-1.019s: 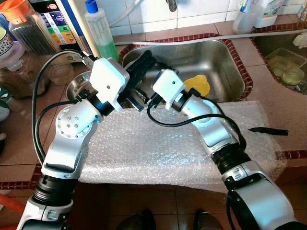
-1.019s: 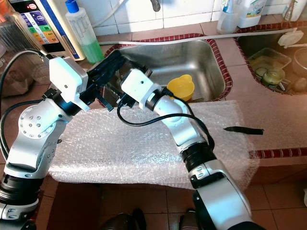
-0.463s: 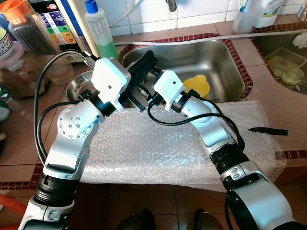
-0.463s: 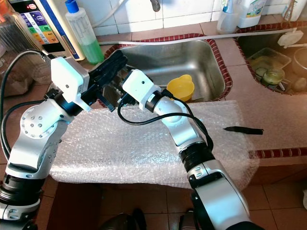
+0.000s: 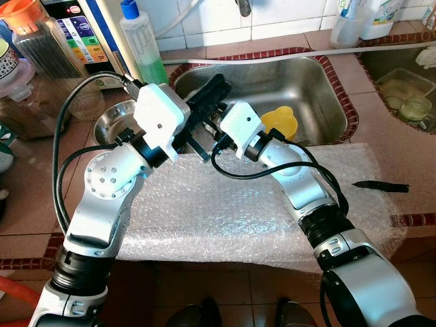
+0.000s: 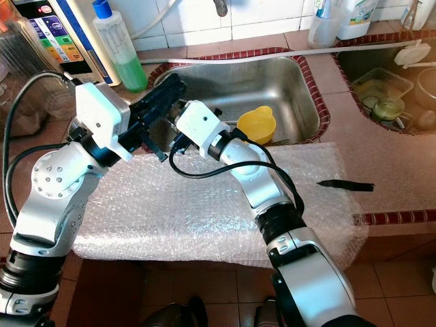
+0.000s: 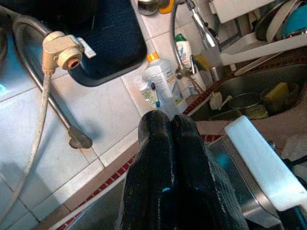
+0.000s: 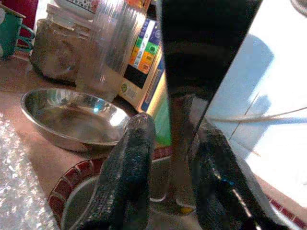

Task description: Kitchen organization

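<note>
— Pincers first: our left pincer (image 5: 208, 95) hangs over the near-left corner of the sink (image 5: 320, 75), and its wrist view shows the two black fingers (image 7: 158, 158) pressed together with nothing between them. Our right pincer (image 8: 168, 158) sits just beside it, reaching left across the sink's near edge, fingers apart with a thin, dark-topped object between the pads.

— What lies closest to us?

— Bubble wrap (image 5: 225, 211) spread over the desk (image 5: 27, 204) in front of the sink, with a dark knife (image 5: 381, 185) on its right end. Further out, a steel bowl (image 8: 67, 117) rests on the desk left of the sink, and a yellow cup (image 5: 281, 122) stands inside the sink, near its front wall. Beyond those, a green soap bottle (image 5: 144, 48) stands against the tiled wall.

— Which step are we on?

— We judge we are reaching into the sink, a thin object already between our right pincer's fingers. Which item we are after we cannot tell. Next, one pincer must descend, open, and avoid bumping the other.
</note>
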